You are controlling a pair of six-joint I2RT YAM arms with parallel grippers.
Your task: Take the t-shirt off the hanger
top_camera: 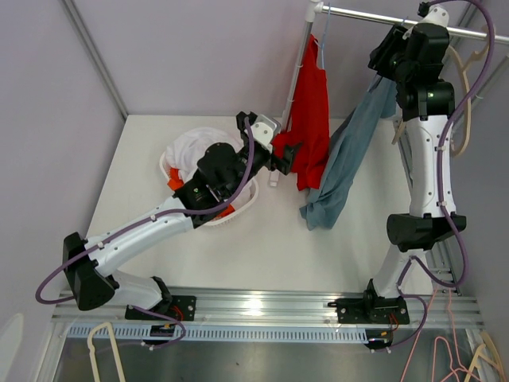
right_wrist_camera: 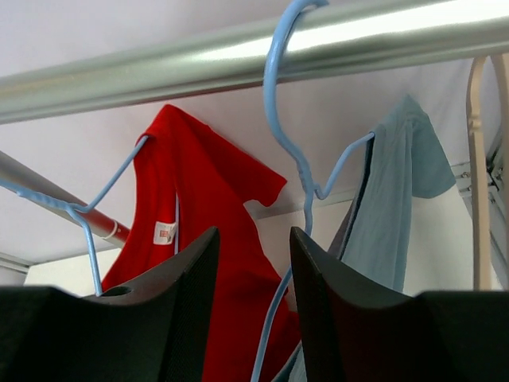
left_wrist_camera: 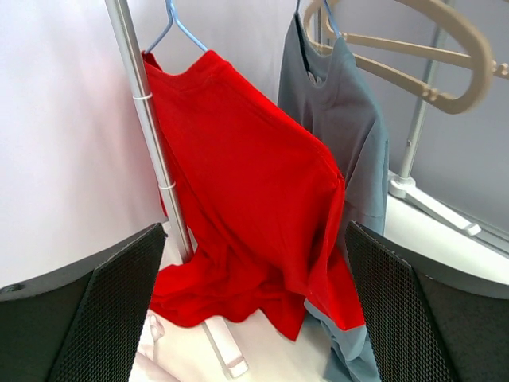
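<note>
on the rail (top_camera: pixel 358 13), one red tee (top_camera: pixel 312 119), one grey tee (top_camera: pixel 350 159), neck behind right gripper (right_wrist_camera: pixel 253 235), half-open astride hanger (right_wrist_camera: pixel 274 119), left gripper (left_wrist_camera: pixel 254 229) wide, empty

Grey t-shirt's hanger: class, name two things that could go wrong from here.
1. The right gripper straddles the hanger wire without clamping it, so the hook may swing or slip off the rail.
2. The red t-shirt and grey t-shirt hang close together, so the open left gripper might snag both.

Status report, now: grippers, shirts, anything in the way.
Left gripper open, facing red t-shirt. Right gripper straddling blue wire hanger under silver metal rail, grip unclear. Grey-blue t-shirt not yet off that hanger. Red shirt crowding alongside.
</note>
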